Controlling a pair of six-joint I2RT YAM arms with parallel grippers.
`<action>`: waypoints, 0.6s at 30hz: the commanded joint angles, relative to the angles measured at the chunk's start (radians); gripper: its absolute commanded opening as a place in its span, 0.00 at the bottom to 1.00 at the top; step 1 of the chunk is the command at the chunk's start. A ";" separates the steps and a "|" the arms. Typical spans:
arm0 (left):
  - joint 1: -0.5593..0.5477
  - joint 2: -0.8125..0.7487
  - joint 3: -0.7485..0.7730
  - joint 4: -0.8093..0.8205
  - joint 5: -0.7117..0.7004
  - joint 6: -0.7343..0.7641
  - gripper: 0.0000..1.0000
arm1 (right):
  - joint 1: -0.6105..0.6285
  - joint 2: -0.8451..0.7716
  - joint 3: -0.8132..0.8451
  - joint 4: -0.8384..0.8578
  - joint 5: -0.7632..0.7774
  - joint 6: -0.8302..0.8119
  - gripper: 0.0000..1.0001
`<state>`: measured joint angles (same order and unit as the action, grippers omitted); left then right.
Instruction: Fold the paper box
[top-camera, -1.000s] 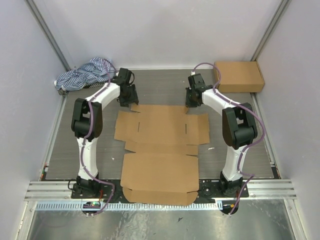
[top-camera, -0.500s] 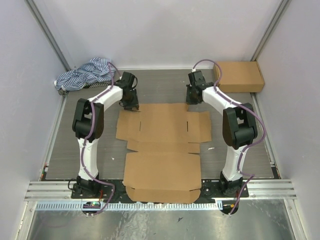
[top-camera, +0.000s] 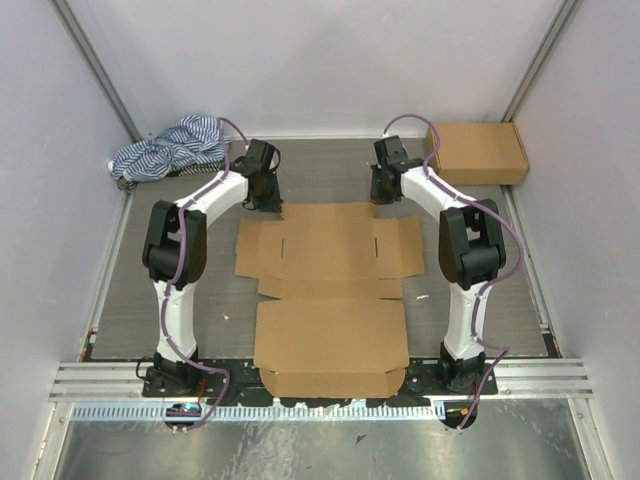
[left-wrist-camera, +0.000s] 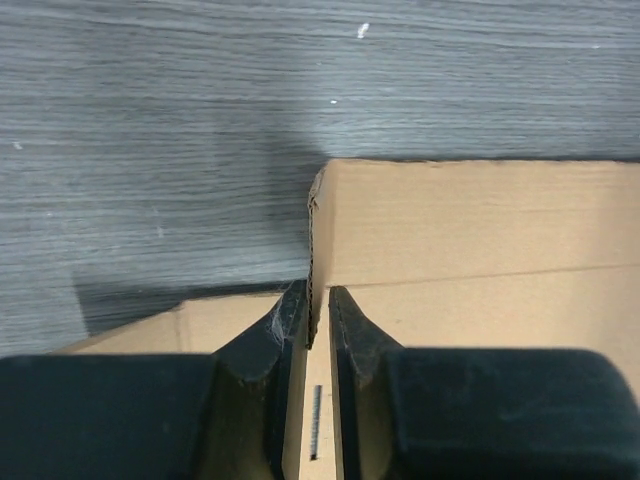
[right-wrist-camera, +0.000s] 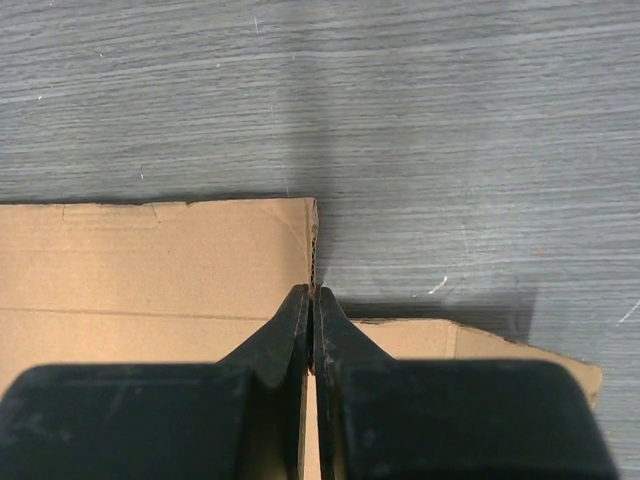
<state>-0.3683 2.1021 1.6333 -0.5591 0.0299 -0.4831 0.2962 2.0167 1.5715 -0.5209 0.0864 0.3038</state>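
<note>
Grey table (top-camera: 210, 293) held the paper box (top-camera: 330, 280), flat, long axis near-to-far. Right pincer pinched a far corner edge; left pincer stood slightly open around the other.

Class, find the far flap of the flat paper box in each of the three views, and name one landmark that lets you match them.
Top external: the far flap lies centre, between the two grippers, at the paper box's far edge.
Left wrist: its left corner sits centre, above the fingers.
Right wrist: its right corner sits centre, just above the fingers.
Shared landmark: the grey wood-grain table beyond the flap's edge.
</note>
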 joint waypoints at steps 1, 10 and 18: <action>-0.023 -0.038 0.024 0.048 0.031 -0.006 0.21 | 0.005 0.017 0.077 0.004 -0.019 -0.005 0.01; -0.060 0.028 0.111 0.013 0.033 0.000 0.34 | 0.025 0.042 0.106 0.004 -0.088 -0.016 0.26; -0.066 0.056 0.118 0.032 0.036 -0.004 0.35 | 0.058 0.081 0.138 -0.002 -0.097 -0.021 0.44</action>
<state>-0.4328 2.1170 1.7184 -0.5415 0.0544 -0.4831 0.3393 2.0872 1.6539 -0.5327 0.0109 0.2897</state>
